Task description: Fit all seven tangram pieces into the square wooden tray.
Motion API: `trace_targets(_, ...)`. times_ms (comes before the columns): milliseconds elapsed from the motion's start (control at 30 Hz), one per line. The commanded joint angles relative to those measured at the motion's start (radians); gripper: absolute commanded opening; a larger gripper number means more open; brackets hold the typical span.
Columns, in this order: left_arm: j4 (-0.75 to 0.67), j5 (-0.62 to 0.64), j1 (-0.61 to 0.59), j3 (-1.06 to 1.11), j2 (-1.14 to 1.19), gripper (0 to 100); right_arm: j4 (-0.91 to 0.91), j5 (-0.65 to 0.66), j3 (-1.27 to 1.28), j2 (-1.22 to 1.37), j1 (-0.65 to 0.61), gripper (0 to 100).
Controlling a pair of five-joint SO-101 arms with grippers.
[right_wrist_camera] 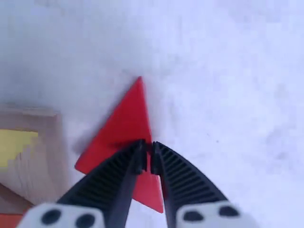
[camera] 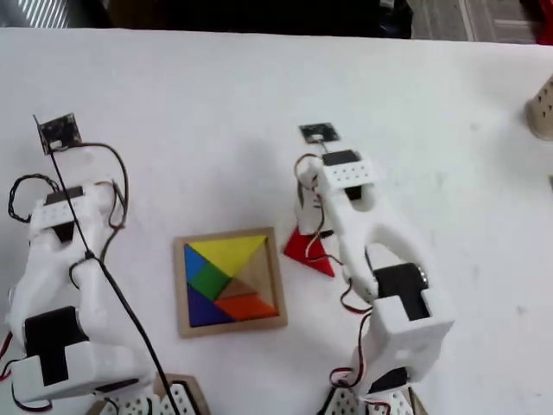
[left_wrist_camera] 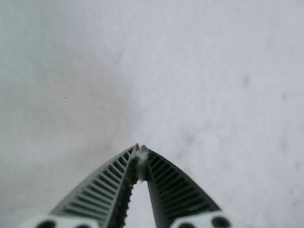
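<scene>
Well left of the square wooden tray (camera: 181, 290), the left gripper (left_wrist_camera: 141, 151) hangs over bare white table (camera: 199, 112), its ribbed fingers drawn together so that the tips meet. The tray lies flat between the two arms. It holds a yellow triangle (camera: 229, 251) along its far side, a green piece (camera: 206, 278) and a blue piece (camera: 200, 307) on its left, an orange piece (camera: 249, 305) at its near side and a wood-toned piece (camera: 244, 285) at the middle.

Just beside the tray's right edge is the red triangle (camera: 308, 251). Its sharp tip points away from the arm bases, and its long axis slants off from the tray on the near side. It looks tipped up, with a shadow beneath. The right gripper (right_wrist_camera: 147, 146) is above it, its black fingers pinched on the triangle's long edge with only a thin slit between them.
</scene>
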Motion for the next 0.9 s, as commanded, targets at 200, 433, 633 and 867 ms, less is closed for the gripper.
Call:
trace_targets(200, -0.015, -0.006, -0.007, -0.026, -0.008, 2, -0.093, 0.097, 0.287, -0.389, -0.122, 2.1)
trace_targets(433, -0.015, -0.006, -0.007, -0.026, -0.008, 2, -0.177, 0.163, 0.459, -0.46, -0.308, 2.1)
trace_targets(633, -0.015, -0.006, -0.008, -0.026, -0.008, 2, -0.108, 0.232, 0.417, -0.387, -0.193, 2.1)
trace_targets(867, -0.015, -0.006, -0.008, -0.026, -0.008, 2, -0.113, 0.311, 0.394, -0.311, 0.025, 2.1)
